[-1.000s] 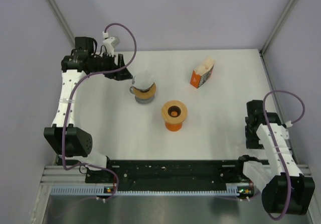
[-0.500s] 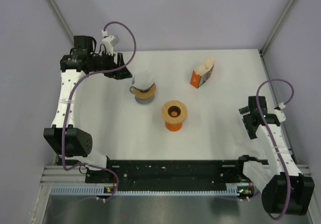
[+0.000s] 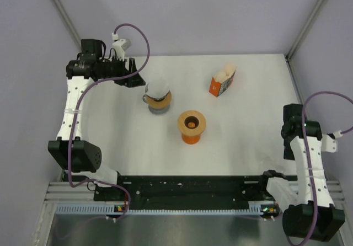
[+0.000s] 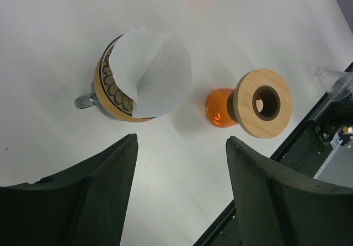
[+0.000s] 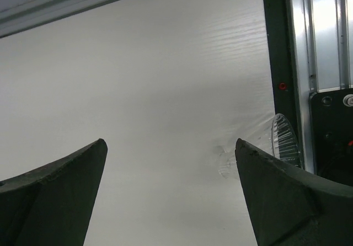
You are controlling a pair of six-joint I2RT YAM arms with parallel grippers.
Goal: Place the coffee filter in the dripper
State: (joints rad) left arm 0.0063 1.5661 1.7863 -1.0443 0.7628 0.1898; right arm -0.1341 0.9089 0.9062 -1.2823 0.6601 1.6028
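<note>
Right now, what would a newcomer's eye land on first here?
The white coffee filter stands out, sitting open in the patterned dripper just left of the table's centre, with the left hand open close by. At centre is an orange stand with a wooden ring top; an orange box stands farther back right.

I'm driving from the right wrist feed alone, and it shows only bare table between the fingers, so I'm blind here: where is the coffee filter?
Observer: In the left wrist view, the white coffee filter stands in the dripper, its top rising above the rim.
Operator: Is the left arm gripping it?
Observer: No. The left fingers are open and apart from the dripper, with nothing between them.
Operator: Anything close to the dripper?
Observer: From above, an orange stand with a wooden top sits to the dripper's right, nearer the arms and not touching it.
</note>
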